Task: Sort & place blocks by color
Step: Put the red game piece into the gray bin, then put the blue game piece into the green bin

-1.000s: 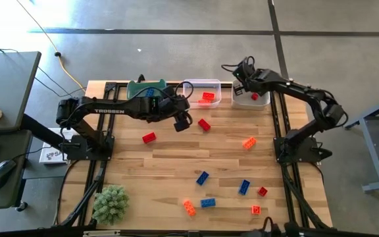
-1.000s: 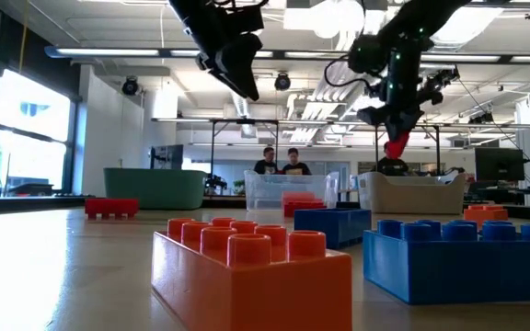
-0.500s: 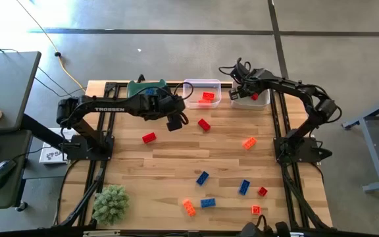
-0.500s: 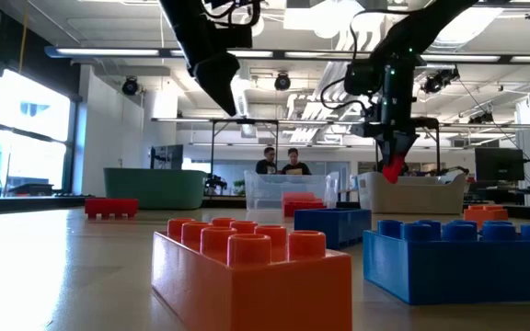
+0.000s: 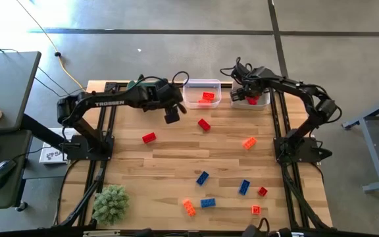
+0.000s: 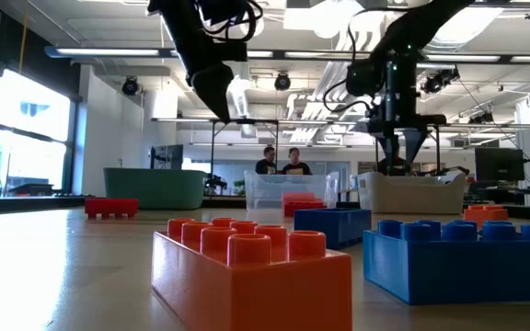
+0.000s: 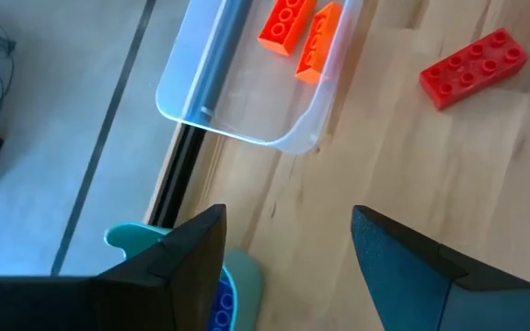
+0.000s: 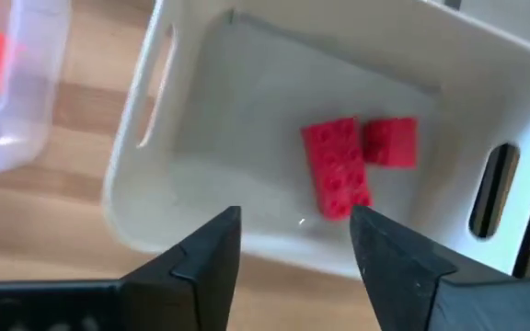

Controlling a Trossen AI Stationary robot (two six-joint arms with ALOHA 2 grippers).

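**Grippers parted above the bins, blocks spread over the table**

Fingers of the right gripper [image 8: 293, 244] are seen spread apart with nothing between them, poised over the white bin [image 8: 247, 74], a smooth, rounded plastic tub with slotted handles. Two red studded blocks [image 8: 339, 165] lie touching on its floor, one long, one short. In the high view this gripper [image 5: 242, 94] hangs at the far right of the table.

The left gripper [image 7: 288, 267] is likewise held wide and empty, its dark wedge-shaped fingers framing bare wood beside the clear bin [image 7: 237, 129], a translucent tub holding two orange bricks [image 7: 304, 32]. A teal bin [image 5: 140, 87] stands just beside it; something blue can be made out inside.

On the slatted wooden table [image 5: 163, 171], red blocks [image 5: 204, 124] are found near the bins and further left [image 5: 149, 137]. Blue [image 5: 202, 177], orange [image 5: 189, 208] and small red [image 5: 262, 191] blocks are scattered along the near side. A fuzzy green clump [image 5: 110, 203] sits at the near left corner.
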